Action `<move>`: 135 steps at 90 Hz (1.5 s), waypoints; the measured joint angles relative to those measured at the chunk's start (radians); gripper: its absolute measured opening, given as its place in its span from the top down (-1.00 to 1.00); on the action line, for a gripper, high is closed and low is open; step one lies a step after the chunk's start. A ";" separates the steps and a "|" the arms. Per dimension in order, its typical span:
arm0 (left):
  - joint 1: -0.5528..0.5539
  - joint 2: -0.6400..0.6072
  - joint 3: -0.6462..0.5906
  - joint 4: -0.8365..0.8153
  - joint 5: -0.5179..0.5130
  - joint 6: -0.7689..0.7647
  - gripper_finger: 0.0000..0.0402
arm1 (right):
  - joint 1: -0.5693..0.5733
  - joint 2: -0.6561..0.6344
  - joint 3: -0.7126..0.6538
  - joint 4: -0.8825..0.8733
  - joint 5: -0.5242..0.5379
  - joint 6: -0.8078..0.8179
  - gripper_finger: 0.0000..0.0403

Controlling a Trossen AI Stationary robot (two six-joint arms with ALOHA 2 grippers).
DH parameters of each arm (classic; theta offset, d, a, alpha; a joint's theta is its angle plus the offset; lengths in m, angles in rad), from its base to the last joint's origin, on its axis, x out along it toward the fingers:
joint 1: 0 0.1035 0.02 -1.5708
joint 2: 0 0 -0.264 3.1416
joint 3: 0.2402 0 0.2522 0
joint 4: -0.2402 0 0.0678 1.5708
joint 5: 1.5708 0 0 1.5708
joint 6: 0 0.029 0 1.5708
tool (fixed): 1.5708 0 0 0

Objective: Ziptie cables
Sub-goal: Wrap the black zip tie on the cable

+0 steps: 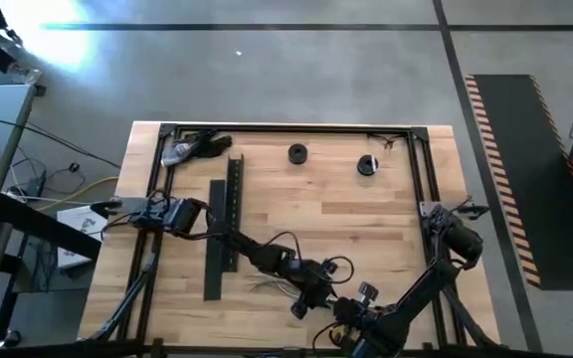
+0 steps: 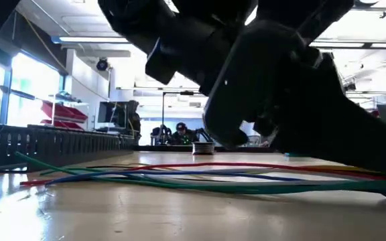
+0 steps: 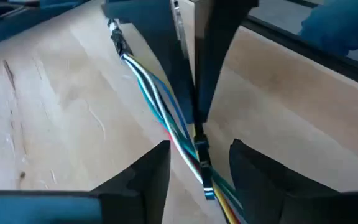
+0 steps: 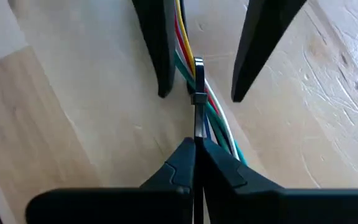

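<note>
The cables [image 3: 146, 92] are a bundle of thin white, blue, green, red and yellow wires lying on the wooden table near its front edge [image 1: 265, 285] [image 2: 179, 175]. A small zip tie [image 4: 197, 98] is looped round them. My left gripper [image 3: 199, 144] is open, with one finger on each side of the bundle at the tie; whether they touch the wires, I cannot tell. My right gripper [image 4: 195, 144] faces it from the other side, shut on the zip tie. The high view shows both grippers close together at the front middle [image 1: 306, 296] [image 1: 343, 310]. My right gripper pinches the zip tie's free tail [image 4: 197, 123] between its two fingertips, a short way from the tie's head. The tail runs straight from the bundle into the shut fingers. The tie's loop stays round the cables, which lie on the table.
A long black slotted channel bar [image 1: 222, 239] lies left of the grippers. Two black round parts [image 1: 297, 153] [image 1: 367, 165] and a tool [image 1: 192, 147] sit near the far edge. A dark frame rail [image 1: 296, 127] borders the table.
</note>
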 joint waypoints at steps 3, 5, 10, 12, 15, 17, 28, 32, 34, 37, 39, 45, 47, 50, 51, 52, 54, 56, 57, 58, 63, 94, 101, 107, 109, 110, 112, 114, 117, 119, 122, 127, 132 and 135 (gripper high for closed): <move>0.000 0.000 0.000 0.005 0.000 0.001 0.34 | 0.000 0.000 0.000 0.000 0.000 0.000 1.00; 0.000 0.000 0.000 0.006 0.000 0.001 0.35 | 0.000 0.000 0.000 0.000 0.000 0.000 1.00; 0.000 0.000 0.000 0.007 0.000 -0.001 0.38 | 0.000 0.000 0.000 0.001 0.001 0.000 1.00; 0.000 0.000 0.000 0.007 0.000 -0.004 0.40 | 0.000 0.000 0.000 0.000 0.001 0.000 1.00; 0.000 0.000 0.000 0.009 0.001 -0.007 0.42 | 0.000 0.000 0.000 0.000 0.001 0.000 1.00; 0.001 0.000 0.000 0.013 0.001 -0.008 0.44 | 0.000 0.000 0.002 -0.001 0.001 0.000 1.00; 0.002 0.007 0.001 0.034 0.002 -0.013 0.51 | 0.000 -0.003 0.005 0.001 0.008 0.009 1.00; 0.002 0.012 0.001 0.034 0.004 -0.020 0.53 | 0.000 -0.004 0.005 0.002 0.009 0.014 1.00; 0.002 0.016 0.001 0.036 0.007 -0.024 0.54 | 0.000 -0.004 0.005 0.002 0.011 0.017 1.00; 0.002 0.022 0.001 0.048 0.020 -0.025 0.55 | 0.000 -0.005 0.005 0.001 0.015 0.025 1.00; 0.002 0.023 0.001 0.048 0.023 -0.025 0.56 | 0.000 -0.006 0.005 0.001 0.016 0.030 1.00; 0.002 0.023 0.001 0.049 0.027 -0.025 0.59 | 0.000 -0.008 0.005 0.003 0.019 0.035 1.00; 0.002 0.023 0.001 0.050 0.026 -0.025 0.60 | 0.000 -0.008 0.005 0.005 0.019 0.035 1.00; 0.001 0.023 0.001 0.055 0.026 -0.025 0.62 | 0.000 -0.008 0.005 0.008 0.019 0.035 1.00; 0.001 0.023 0.000 0.057 0.026 -0.025 0.63 | 0.000 -0.008 0.005 0.009 0.019 0.035 1.00; 0.001 0.023 -0.001 0.058 0.026 -0.025 0.64 | 0.000 -0.008 0.005 0.009 0.019 0.035 1.00; 0.001 0.023 -0.001 0.059 0.026 -0.025 0.65 | 0.000 -0.008 0.005 0.010 0.018 0.035 1.00; 0.001 0.023 -0.001 0.059 0.026 -0.025 0.67 | 0.000 -0.008 0.005 0.011 0.018 0.035 1.00; 0.001 0.023 -0.001 0.059 0.026 -0.025 0.68 | 0.000 -0.008 0.005 0.011 0.018 0.035 1.00; 0.001 0.023 -0.001 0.059 0.026 -0.025 0.69 | 0.000 -0.008 0.005 0.012 0.018 0.035 1.00; 0.001 0.023 -0.001 0.059 0.028 -0.025 0.74 | 0.000 -0.008 0.005 0.013 0.018 0.035 1.00; 0.001 0.021 -0.003 0.021 0.048 -0.023 0.98 | 0.000 -0.008 0.005 0.035 -0.020 0.050 1.00; 0.003 0.021 -0.003 -0.009 0.052 -0.006 0.98 | 0.014 -0.008 0.005 0.063 -0.060 0.073 1.00; 0.009 0.021 -0.002 -0.035 0.058 0.005 0.99 | 0.041 -0.008 0.005 0.078 -0.058 0.123 1.00; 0.010 0.021 -0.002 -0.040 0.060 0.010 0.99 | 0.050 -0.008 0.005 0.080 -0.053 0.146 1.00; 0.011 0.021 -0.002 -0.042 0.060 0.012 0.99 | 0.055 -0.008 0.005 0.081 -0.051 0.158 1.00; 0.012 0.021 -0.002 -0.044 0.060 0.017 0.99 | 0.064 -0.008 0.005 0.082 -0.046 0.185 1.00; 0.014 0.021 -0.002 -0.046 0.060 0.019 0.99 | 0.073 -0.008 0.005 0.082 -0.044 0.213 1.00; 0.016 0.021 -0.002 -0.044 0.060 0.020 0.99 | 0.089 -0.008 0.005 0.081 -0.040 0.253 1.00; 0.018 0.021 -0.001 -0.041 0.061 0.020 0.99 | 0.100 -0.008 0.005 0.080 -0.038 0.277 1.00; 0.020 0.021 0.000 -0.037 0.061 0.020 0.99 | 0.114 -0.007 0.005 0.078 -0.039 0.309 1.00; 0.021 0.021 0.000 -0.037 0.061 0.025 0.99 | 0.136 -0.007 0.005 0.079 -0.049 0.350 1.00; 0.022 0.021 0.000 -0.039 0.060 0.028 1.00 | 0.152 -0.007 0.005 0.080 -0.065 0.386 1.00; 0.023 0.020 -0.001 -0.054 0.046 0.029 1.00 | 0.160 -0.007 0.005 0.087 -0.107 0.399 0.99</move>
